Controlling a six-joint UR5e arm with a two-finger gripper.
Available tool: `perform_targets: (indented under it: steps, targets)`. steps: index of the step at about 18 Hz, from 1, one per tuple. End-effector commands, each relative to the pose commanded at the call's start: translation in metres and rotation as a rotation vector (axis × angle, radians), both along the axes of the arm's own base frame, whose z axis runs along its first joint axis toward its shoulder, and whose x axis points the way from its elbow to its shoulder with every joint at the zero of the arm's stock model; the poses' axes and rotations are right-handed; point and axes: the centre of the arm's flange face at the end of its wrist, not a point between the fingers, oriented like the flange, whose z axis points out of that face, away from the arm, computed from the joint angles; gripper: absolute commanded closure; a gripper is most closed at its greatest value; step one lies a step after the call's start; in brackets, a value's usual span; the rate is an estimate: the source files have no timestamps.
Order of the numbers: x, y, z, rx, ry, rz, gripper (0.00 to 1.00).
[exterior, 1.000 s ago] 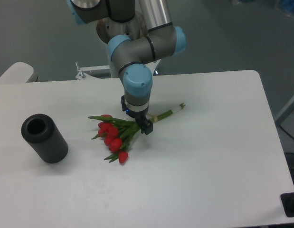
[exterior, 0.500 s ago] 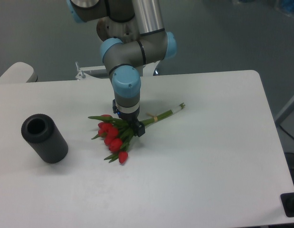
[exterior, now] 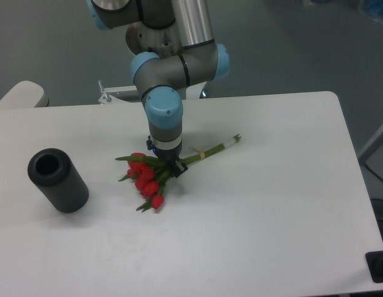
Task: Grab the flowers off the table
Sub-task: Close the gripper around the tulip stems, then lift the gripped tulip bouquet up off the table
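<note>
Seeing the black two-finger gripper pointing straight down at the small bunch of red tulips with long green stems, planted where stems meet leaves, just right of the red heads. I can't tell whether the fingers are clamped on the stems or only straddling them; the wrist hides the gap from this camera. Bunch sits near the middle of the large white smooth tabletop, heads toward the near left, stem ends with the pale band running to the far right; it is touching the surface, not lifted. Only other item: a black hollow cylinder standing upright at the left, well apart from the flowers. Nothing stands between it and the arm.
</note>
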Motion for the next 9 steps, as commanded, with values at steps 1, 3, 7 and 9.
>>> perform_targets:
  steps: [1,3,7,9]
  targets:
    - [-0.002,0.001,0.002,0.004,0.004,0.000,0.64]
    - [-0.006,0.005,0.009,0.016,0.014,0.000,0.64]
    - [-0.022,0.015,0.031,0.053,0.045,-0.025,0.64]
    - [-0.037,0.029,0.055,0.108,0.061,-0.053,0.64]
